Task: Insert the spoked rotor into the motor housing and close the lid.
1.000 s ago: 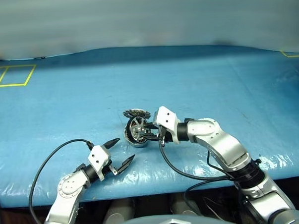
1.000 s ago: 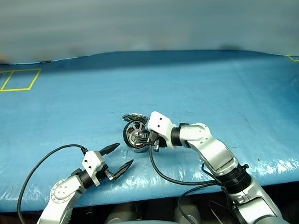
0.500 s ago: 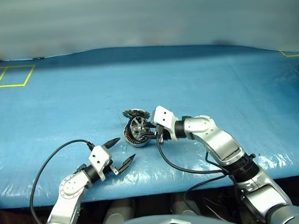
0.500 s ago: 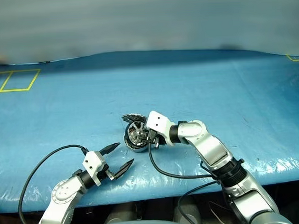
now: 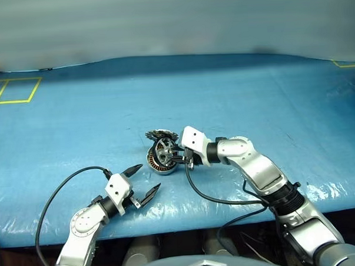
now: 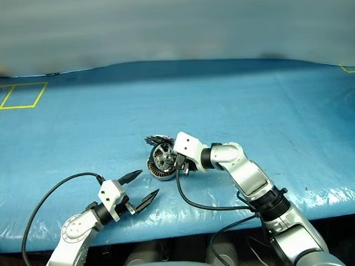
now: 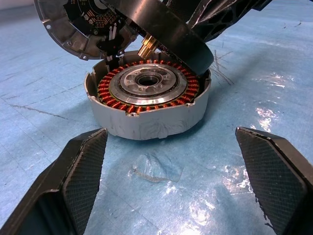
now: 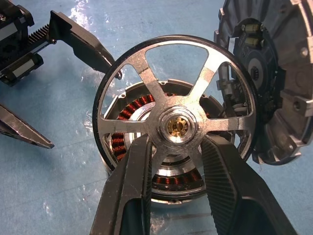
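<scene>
Rotor pinched at the hub between right gripper fingers, held tilted over the housing, one rim edge low against the housing's right wall, not yet seated. All of it mid-table, nearer the front edge than the back.

Largest to smallest:
- Table: blue sheet, glossy and wrinkled, yellow tape square at back left corner.
- Right arm: reaching in from the right, jaws closed on rotor hub.
- Left gripper: jaws spread wide, empty, near the front edge, aimed at housing but apart from it.
- Housing: upright on the sheet, copper windings exposed, unsupported.
- Lid: swung open, standing behind the housing, ribbed inside facing the rotor.
- Rotor: shaft not visibly aligned with the centre bore.

Risks, judged:
- Tilted entry could jam the rim on the wall or scrape windings.
- Unbraced housing could slide or tip on the slick sheet under push.
- Lid could drop onto the rotor or fingers early.
- Hub pinch is narrow, so the rotor could twist.
</scene>
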